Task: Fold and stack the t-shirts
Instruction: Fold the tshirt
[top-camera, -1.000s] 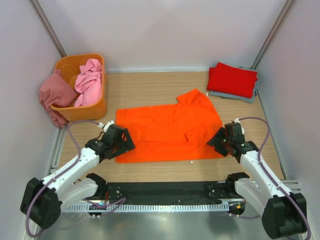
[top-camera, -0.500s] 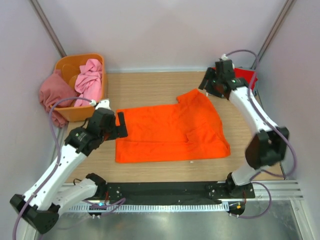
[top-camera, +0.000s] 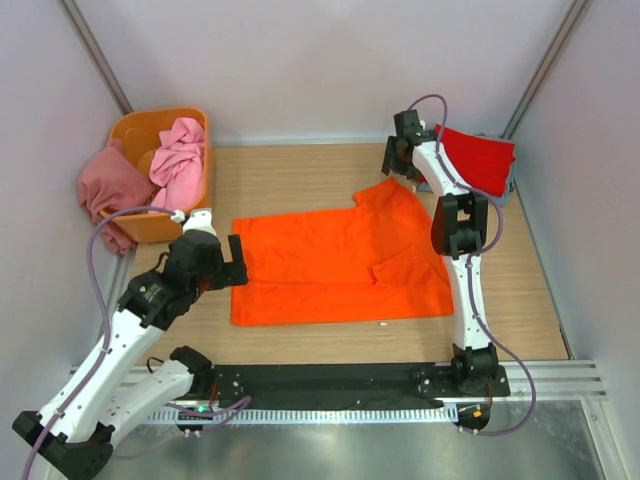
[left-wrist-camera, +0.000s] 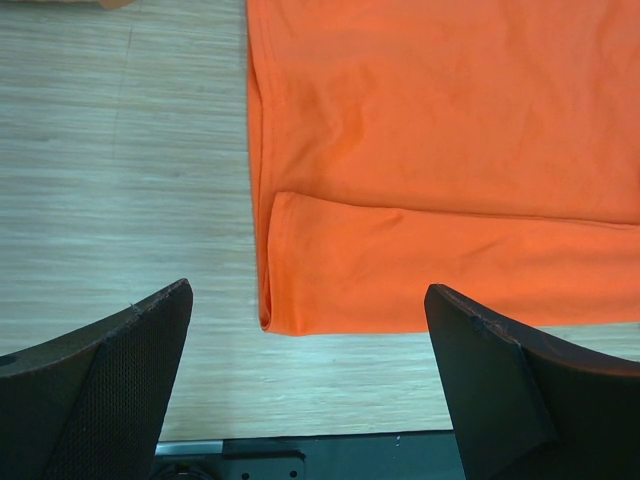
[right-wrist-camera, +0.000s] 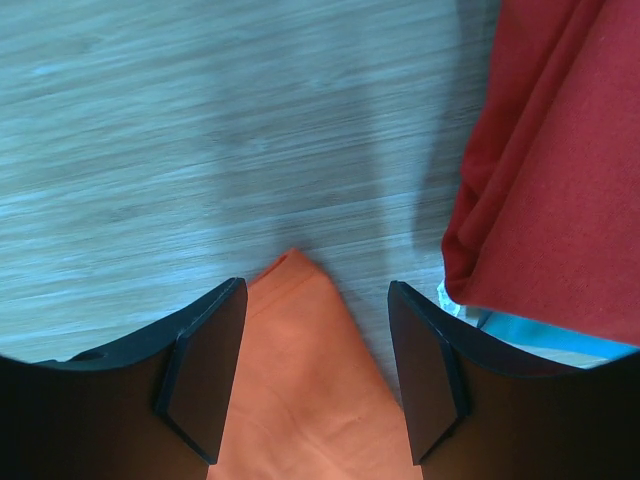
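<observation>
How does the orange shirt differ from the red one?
The orange shirt lies spread across the middle of the table; the red shirt is folded small in the far right corner. The orange one rests on bare wood, the red one on a blue cloth. Both are plain.

Left gripper, jaws wide apart, raised at mid-reach; right gripper, jaws apart, at full forward reach.
</observation>
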